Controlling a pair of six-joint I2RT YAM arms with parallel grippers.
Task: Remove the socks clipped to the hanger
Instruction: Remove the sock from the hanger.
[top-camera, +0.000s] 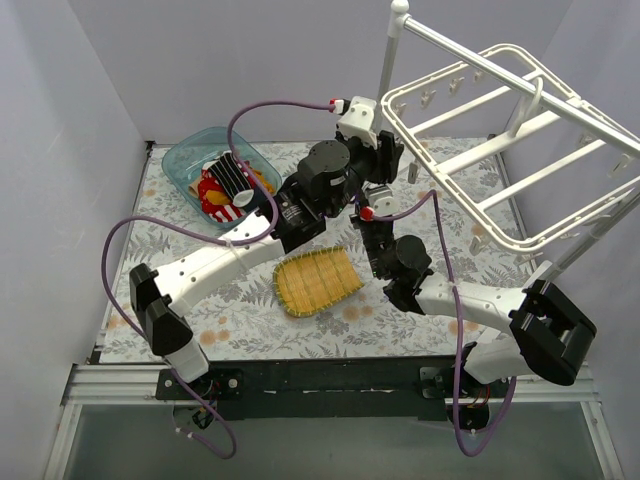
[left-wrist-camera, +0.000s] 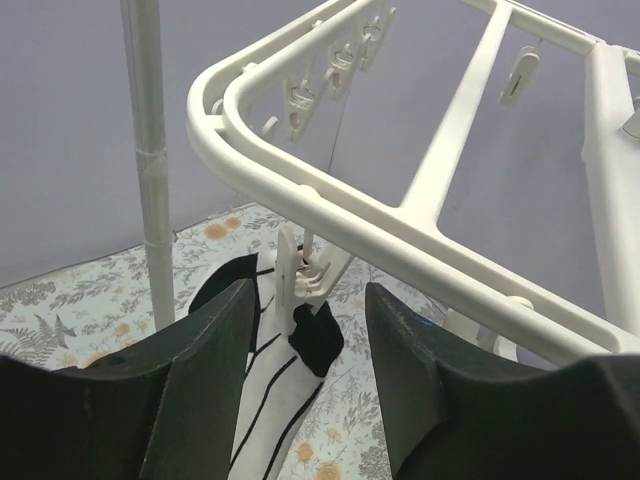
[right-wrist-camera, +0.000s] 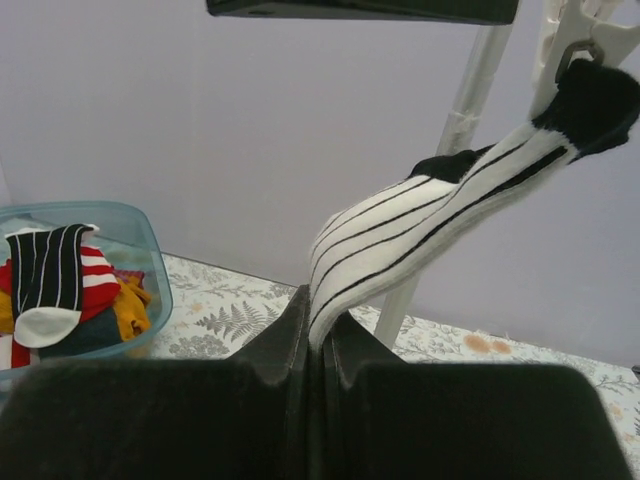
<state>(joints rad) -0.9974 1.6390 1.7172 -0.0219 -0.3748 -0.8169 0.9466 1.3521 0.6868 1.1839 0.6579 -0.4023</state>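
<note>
One black-and-white striped sock (right-wrist-camera: 420, 228) hangs by its black cuff from a clip (left-wrist-camera: 298, 272) under the corner of the white hanger (left-wrist-camera: 400, 215). My right gripper (right-wrist-camera: 320, 310) is shut on the sock's lower end, and the fabric stretches up and to the right towards the clip. My left gripper (left-wrist-camera: 305, 330) is open, its dark fingers (left-wrist-camera: 210, 350) standing either side of that clip and the sock (left-wrist-camera: 265, 385) without touching them. In the top view both grippers, left (top-camera: 385, 160) and right (top-camera: 368, 212), meet below the near-left corner of the hanger (top-camera: 500, 150).
A blue-green bin (top-camera: 180, 160) at the back left holds several loose socks (top-camera: 222, 185). A yellow woven mat (top-camera: 315, 280) lies mid-table. The white pole stand (top-camera: 395, 50) rises just left of the hanger. Other clips (left-wrist-camera: 335, 65) on the frame hang bare.
</note>
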